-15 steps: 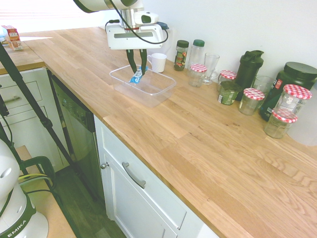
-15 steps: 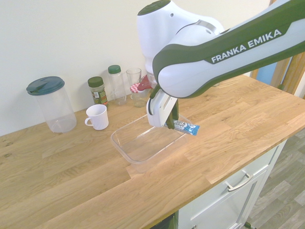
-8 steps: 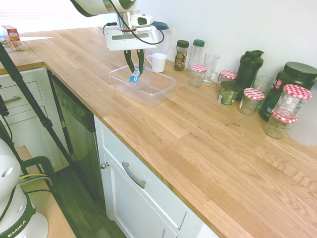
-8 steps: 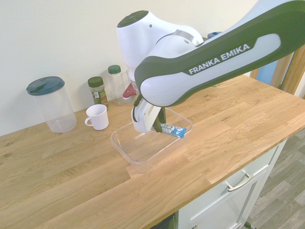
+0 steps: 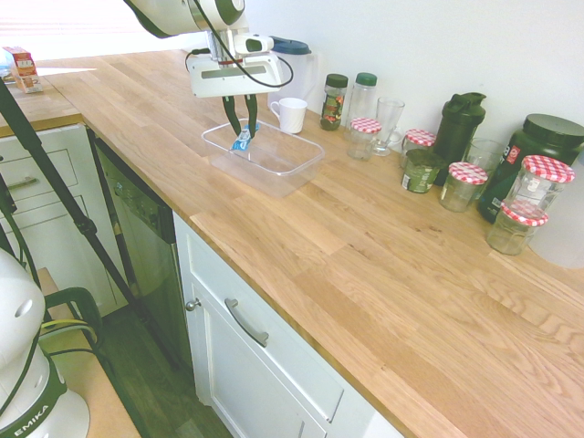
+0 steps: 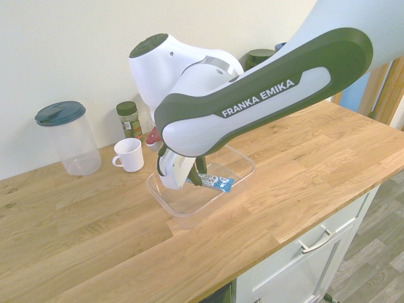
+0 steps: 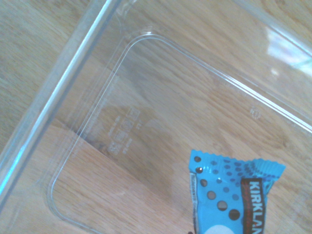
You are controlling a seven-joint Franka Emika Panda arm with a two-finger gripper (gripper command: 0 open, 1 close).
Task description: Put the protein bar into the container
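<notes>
Placement step: protein bar over container

The pincer (image 5: 242,128) pinches the protein bar (image 6: 214,183) above the container (image 5: 297,162); next, likely lower and release inside.

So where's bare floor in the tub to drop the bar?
The container is otherwise empty; its floor shows bare under the protein bar held by the gripper. Outside, it is crowded toward the white mug and jars.

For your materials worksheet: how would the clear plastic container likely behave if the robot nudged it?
The container looks thin-walled and empty, so it is probably light and would slide on the smooth wooden counter. Being shallow and wide, it seems unlikely to tip.
</notes>
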